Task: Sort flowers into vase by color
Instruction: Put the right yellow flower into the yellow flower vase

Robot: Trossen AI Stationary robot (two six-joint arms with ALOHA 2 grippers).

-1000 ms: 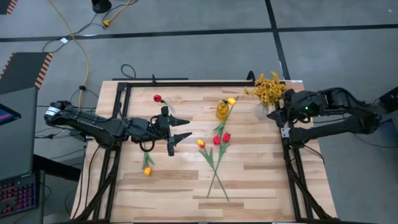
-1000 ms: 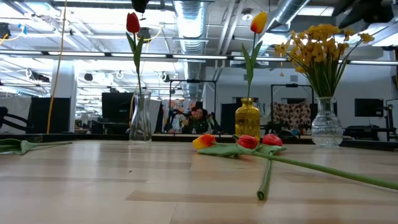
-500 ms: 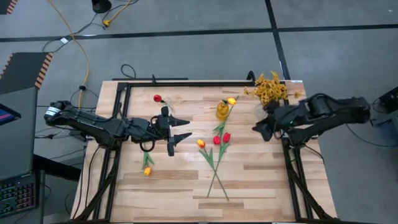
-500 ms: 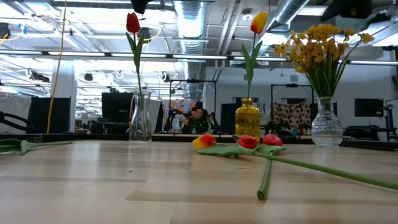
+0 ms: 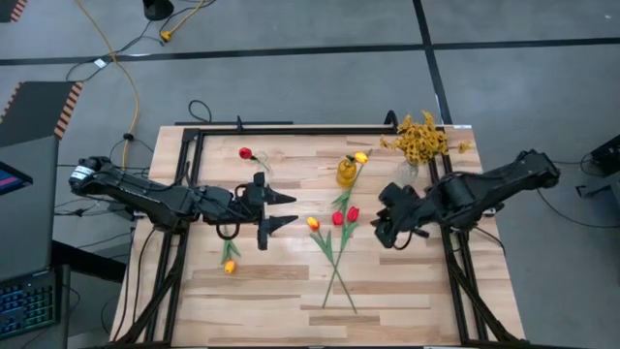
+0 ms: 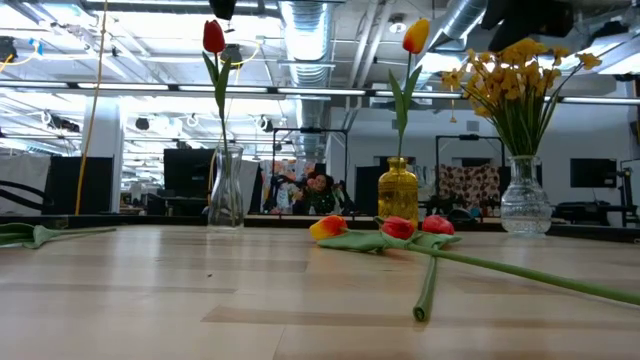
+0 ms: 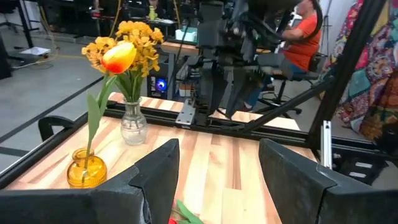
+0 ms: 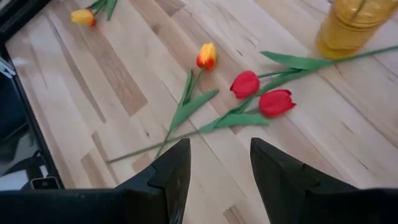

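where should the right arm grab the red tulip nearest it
Judging by its pose, grip the thin green stem of the red tulip just behind the bloom, coming straight down with the right gripper, jaws open across the stem. It lies flat on the table, close beside another red tulip.

In the low view, the right arm point(image 6: 530, 15) was cut off by the top edge, its gripper still in sight; the yellow-orange tulip point(image 8: 83, 17) in the right wrist view lost its stem at the upper edge
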